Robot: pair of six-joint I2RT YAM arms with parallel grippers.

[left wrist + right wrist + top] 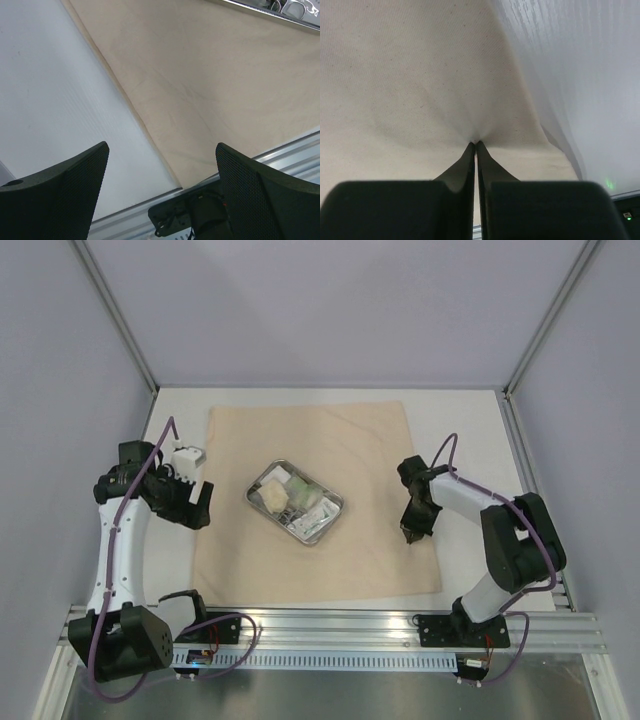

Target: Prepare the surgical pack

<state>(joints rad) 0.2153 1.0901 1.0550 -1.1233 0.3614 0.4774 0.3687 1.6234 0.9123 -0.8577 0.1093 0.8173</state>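
White table with the tan cloth sheet spread flat on it, one side running along the near rail. My read: it's laid out as the wrap, which is why everything else sits on it.

The steel tray is near the middle of the sheet, turned at an angle, with cloth margin on all sides to fold over it. It's loaded: white packets toward the near end and paler pads behind them. I can't pick out individual instruments from the overhead view.

Right gripper is down on the sheet close to its right edge, well clear of the tray. The jaws are fully closed, and the cloth puckers into the tips, so I'm calling that a pinch on the sheet. Looks like the start of pulling the sheet round to turn it, with the tray on it. It's a thin bite and could slip on the pull.

Left gripper has its jaws spread wide with nothing between them. It hangs over the sheet's left edge, with bare table under one finger and cloth under the other. It looks lined up to take that edge; I see no contact.
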